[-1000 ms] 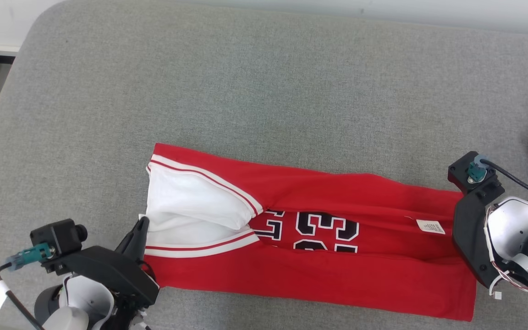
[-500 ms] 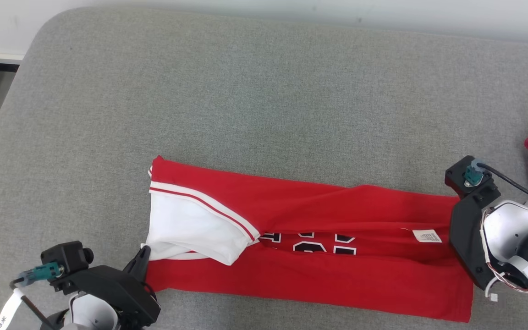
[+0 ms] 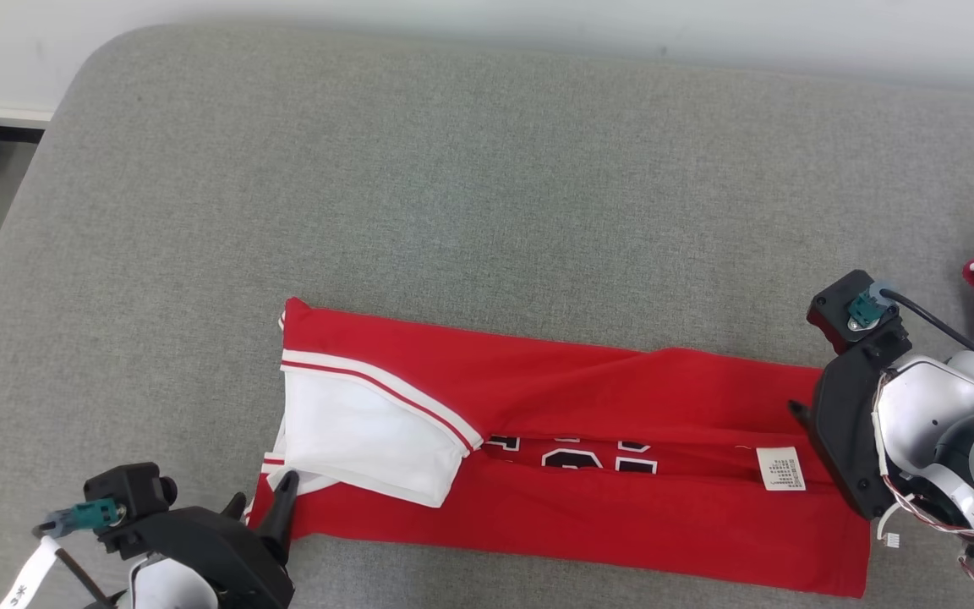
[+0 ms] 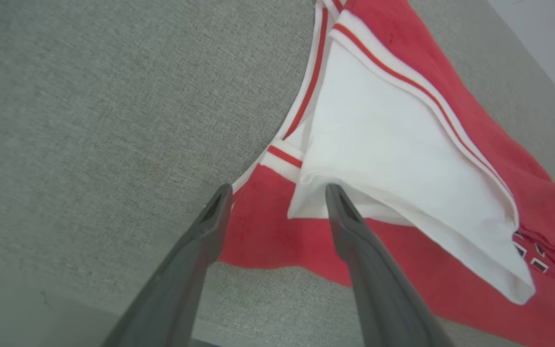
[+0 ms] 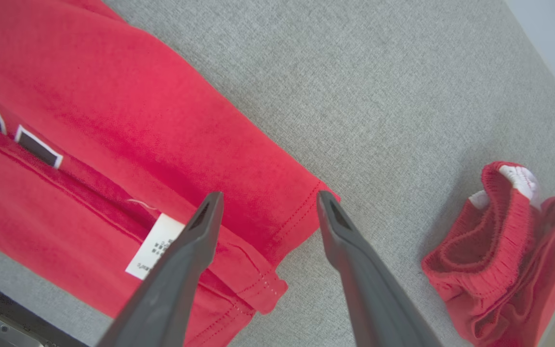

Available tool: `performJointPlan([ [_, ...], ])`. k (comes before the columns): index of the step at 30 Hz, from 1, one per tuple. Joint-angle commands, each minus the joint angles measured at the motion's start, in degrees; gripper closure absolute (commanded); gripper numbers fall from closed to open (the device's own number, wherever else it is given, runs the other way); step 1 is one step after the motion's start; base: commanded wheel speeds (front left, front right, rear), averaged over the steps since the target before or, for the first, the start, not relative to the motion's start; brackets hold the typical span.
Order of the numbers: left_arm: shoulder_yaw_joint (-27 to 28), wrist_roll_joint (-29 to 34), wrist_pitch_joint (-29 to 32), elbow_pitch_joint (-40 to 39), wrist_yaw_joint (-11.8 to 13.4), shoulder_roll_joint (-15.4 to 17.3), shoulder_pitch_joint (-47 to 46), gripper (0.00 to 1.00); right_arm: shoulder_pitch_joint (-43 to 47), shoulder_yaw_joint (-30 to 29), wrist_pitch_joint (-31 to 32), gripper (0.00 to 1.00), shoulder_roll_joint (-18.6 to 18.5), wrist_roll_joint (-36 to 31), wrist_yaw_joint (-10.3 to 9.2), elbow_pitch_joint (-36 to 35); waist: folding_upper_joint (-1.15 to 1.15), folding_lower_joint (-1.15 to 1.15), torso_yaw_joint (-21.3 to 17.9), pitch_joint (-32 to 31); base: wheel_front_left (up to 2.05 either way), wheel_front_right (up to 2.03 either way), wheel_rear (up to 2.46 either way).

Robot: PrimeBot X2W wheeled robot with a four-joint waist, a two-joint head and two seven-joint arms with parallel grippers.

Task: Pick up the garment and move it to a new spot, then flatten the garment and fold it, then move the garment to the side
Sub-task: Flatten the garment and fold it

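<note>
Both spread wide, nothing gripped afaict: left gripper point(image 4: 277, 193) straddles the white-trim corner of the jersey point(image 3: 622, 524), right gripper point(image 5: 269, 197) hangs over the hem end by the label point(image 5: 150, 250). Count: 2 grippers, 1 red jersey folded into a long strip along the front of the worktop point(image 3: 453, 169), 1 label. Plus 1 crumpled red bundle point(image 5: 499, 231) off to the right.
</note>
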Motion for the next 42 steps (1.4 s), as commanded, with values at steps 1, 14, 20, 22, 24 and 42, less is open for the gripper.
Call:
performJointPlan([
  [1, 0.2, 0.4, -0.2, 0.1, 0.2, 0.6, 0.4, 0.00, -0.5, -0.3, -0.5, 0.00, 0.3, -0.1, -0.03, 0.1, 0.00, 0.00, 0.0, -0.2, 0.00, 0.00, 0.00],
  [14, 0.0, 4.9, -7.4, -1.2, -3.0, 3.2, 0.9, 0.00, 4.6, -9.6, -15.4, 0.00, 8.0, -1.8, -0.03, 1.6, 0.00, 0.00, 0.8, -4.4, 0.00, 0.00, 0.00],
  [20, -0.6, 8.9, -15.1, 0.7, -5.6, 2.8, -0.4, 0.00, 7.7, -15.7, -23.0, 0.00, 13.9, -4.2, -0.03, 3.3, 0.00, 0.00, 0.0, -6.4, 0.00, 0.00, 0.00],
  [22, -1.0, 9.8, -17.7, 1.5, -7.0, 2.1, -0.7, 0.00, 8.2, -18.0, -26.1, 0.00, 16.1, -5.3, -0.03, 3.9, 0.00, 0.00, -0.6, -7.1, 0.00, 0.00, 0.00],
  [24, -1.3, 10.4, -19.6, 2.5, -8.0, 1.9, -1.1, 0.00, 9.1, -19.7, -29.0, 0.00, 18.2, -6.3, -0.03, 4.7, 0.00, 0.00, -1.2, -8.0, 0.00, 0.00, 0.00],
  [42, 3.1, 18.3, -24.8, 3.0, -9.9, -0.6, 0.1, 0.00, 15.9, -23.3, -51.5, 0.00, 22.9, -4.4, -0.03, 8.4, 0.00, 0.00, -5.9, -13.0, 0.00, 0.00, 0.00],
])
